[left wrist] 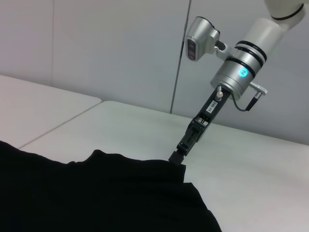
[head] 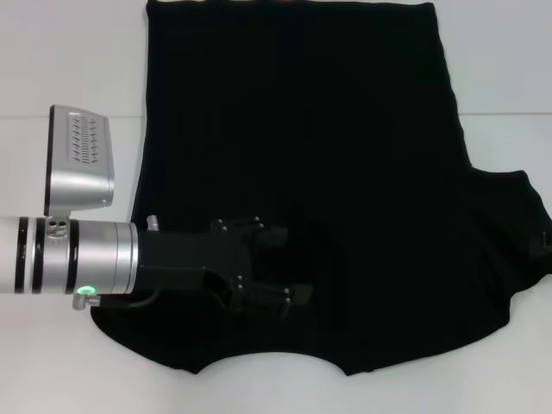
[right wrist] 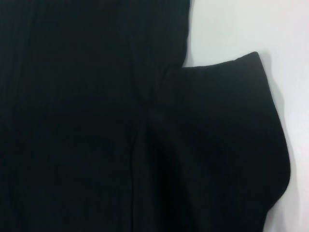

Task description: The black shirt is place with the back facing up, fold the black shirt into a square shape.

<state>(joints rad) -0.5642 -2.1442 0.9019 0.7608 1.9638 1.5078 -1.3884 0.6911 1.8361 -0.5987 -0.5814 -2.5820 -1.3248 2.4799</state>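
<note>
Two end effectors work the black shirt [head: 302, 155] spread on the white bench [head: 69, 52]: the left end effector [head: 297, 267] over its collar end, jaws' state unclear, the right end effector [left wrist: 177, 158] open at a sleeve edge.

Black shirt [head: 328, 155]: plain matte black throughout, no print or pattern. Left gripper [head: 297, 263]: black fingers and black body, joined behind to a silver wrist with black bands and a small green light. Right gripper [left wrist: 177, 158]: black, below a silver wrist showing a blue light. Table [head: 69, 52] beside the grippers: plain white.
</note>
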